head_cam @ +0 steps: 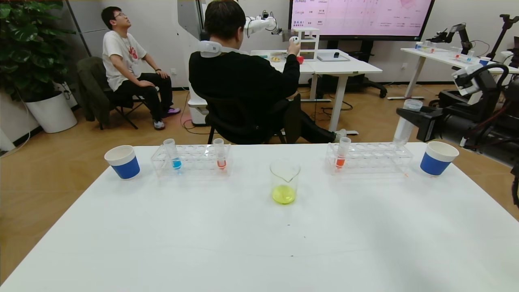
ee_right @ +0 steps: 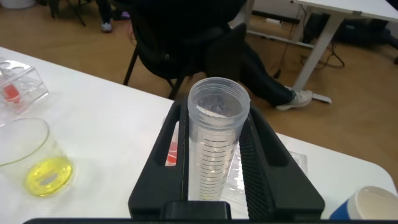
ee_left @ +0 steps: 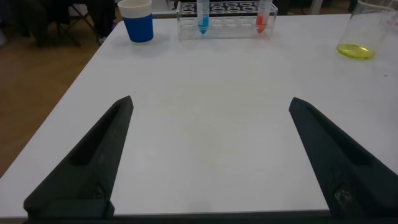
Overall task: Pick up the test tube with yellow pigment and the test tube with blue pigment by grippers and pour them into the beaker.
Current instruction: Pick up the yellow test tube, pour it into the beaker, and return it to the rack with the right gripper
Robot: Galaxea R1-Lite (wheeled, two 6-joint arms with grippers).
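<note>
1. Right gripper [head_cam: 409, 117] up off the bench [head_cam: 259, 243], well out to the beaker's [head_cam: 284, 181] right and above the far right end of the right-hand rack [head_cam: 369, 158]; fingers [ee_right: 264, 149] pinching a clear, empty-looking tube [head_cam: 405, 123] on both sides just below its rim.
2. Tube upright with only a slight lean, mouth up and tip hanging just over the rack. Judged to be the test tube with yellow pigment, drained: yellow-green liquid pooled in the beaker's bottom, none visible in the tube.
3. Beaker at the bench's middle, alone, pouring lip toward the robot. Likely set there so either arm can reach it and tip over the rim without meeting a rack.
4. Test tube with blue pigment [head_cam: 174, 155] standing untouched in the left-hand rack [head_cam: 191, 159], to the beaker's left and a little farther back; an orange-red tube [head_cam: 220, 154] sharing that rack nearer the beaker, well apart from the blue one.
5. Left gripper [ee_left: 208, 162] low over the near part of the bench, nearer the robot than the beaker and to its left; fingers spread wide, holding nothing.
6. Half done by this reckoning: empty tube to put down, blue pour to come.
7. Open bare bench from the left gripper to the blue tube. Hazards there: the paper cup [head_cam: 123, 162] beyond the rack's outer end, by the bench's left edge, and the rack's own light walls.
8. On the right, another orange-red tube [head_cam: 342, 153] at the rack end nearest the beaker, a second cup [head_cam: 438, 158] beyond the rack toward the right edge; little spare room there.
</note>
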